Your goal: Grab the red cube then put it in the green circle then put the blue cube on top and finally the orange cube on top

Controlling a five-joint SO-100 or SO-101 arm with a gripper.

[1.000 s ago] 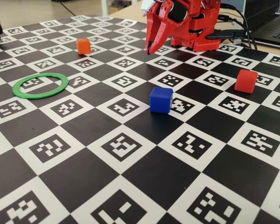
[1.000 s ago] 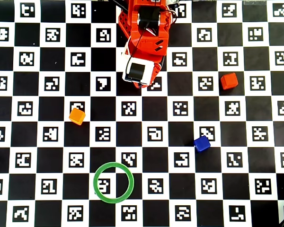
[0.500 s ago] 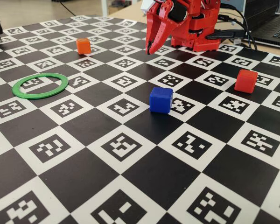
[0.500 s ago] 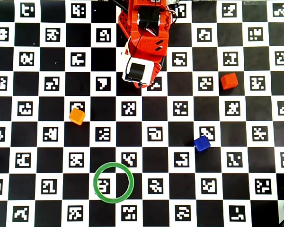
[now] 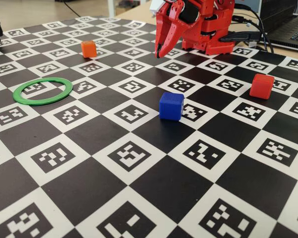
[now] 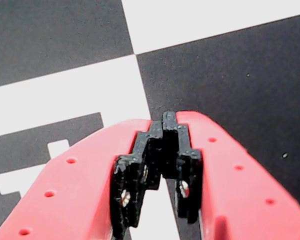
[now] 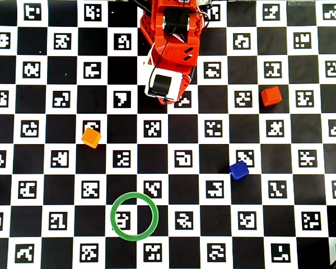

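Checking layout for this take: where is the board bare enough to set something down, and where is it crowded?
Overhead view: bare squares lie between the orange cube, blue cube and green circle, and along the bottom right. The green circle's centre is empty. Crowded only at top centre, under the arm and its gripper; the red cube sits alone.

From my remote station I see a checkerboard mat (image 5: 139, 198) of black squares and white squares printed with coded markers, covering the work surface. Beyond its far edge a light wooden tabletop (image 5: 35, 11) shows. A laptop (image 5: 293, 29) and dark cables (image 5: 260, 22) sit at the right rear. Lighting is even.
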